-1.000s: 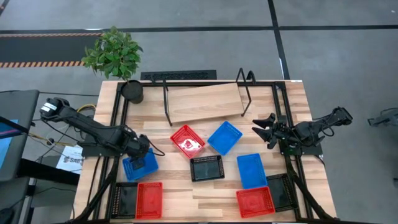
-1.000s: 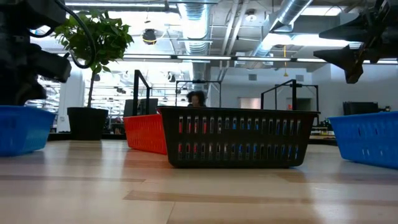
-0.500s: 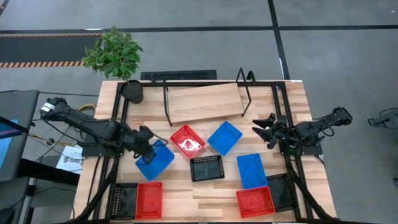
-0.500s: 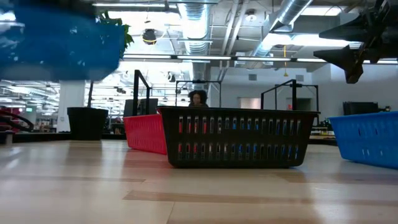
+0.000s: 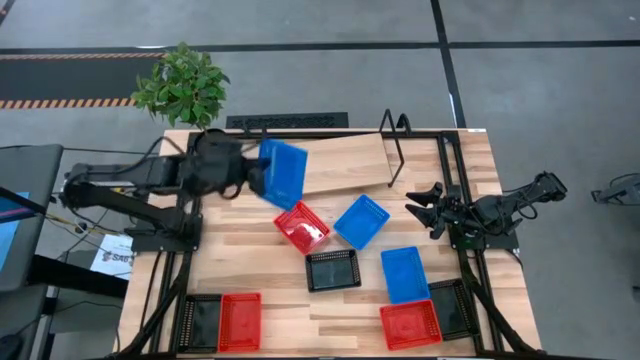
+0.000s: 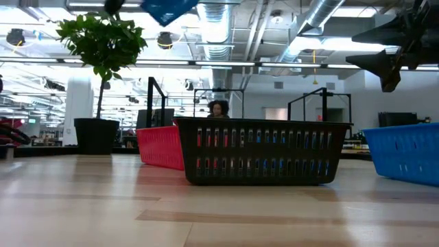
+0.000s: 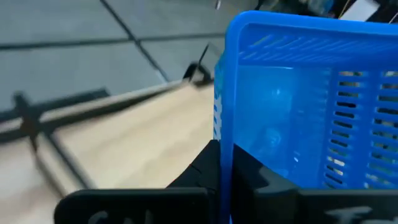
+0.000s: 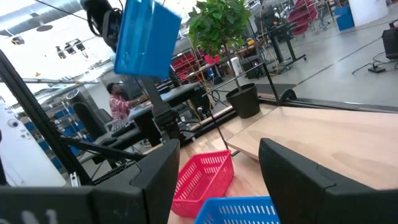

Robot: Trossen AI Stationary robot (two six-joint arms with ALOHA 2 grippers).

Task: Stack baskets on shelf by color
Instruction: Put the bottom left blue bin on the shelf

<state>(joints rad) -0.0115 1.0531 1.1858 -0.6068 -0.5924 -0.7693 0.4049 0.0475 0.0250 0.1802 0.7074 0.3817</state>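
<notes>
Baskets lie scattered over the wooden table (image 5: 470,160), and one blue basket (image 5: 284,172) is up in the air: we hold it with our left gripper (image 5: 256,178), whose fingers pinch one of its walls, tilted steeply above the left end of the shelf (image 5: 345,165). From our left wrist we see that basket close up, its slotted side and floor filling the view, with the shelf board beneath it. From table height only a corner of it shows at the top edge, beside the potted plant (image 5: 182,84). Our right gripper (image 5: 432,208) waits above the right edge of the table with its fingers spread apart and nothing between them. On the table, just in front of the shelf, a red basket (image 5: 302,227) sits beside a second blue basket (image 5: 361,221), both turned at an angle. A black basket (image 5: 333,270) lies in front of those two, and a third blue basket (image 5: 405,274) lies to its right. At the near left corner a second black basket (image 5: 202,321) and a second red basket (image 5: 239,321) sit touching side by side. At the near right a third red basket (image 5: 409,324) lies next to a third black basket (image 5: 455,307). A person (image 6: 218,108) shows in the room beyond the table, partly hidden behind the black basket.
</notes>
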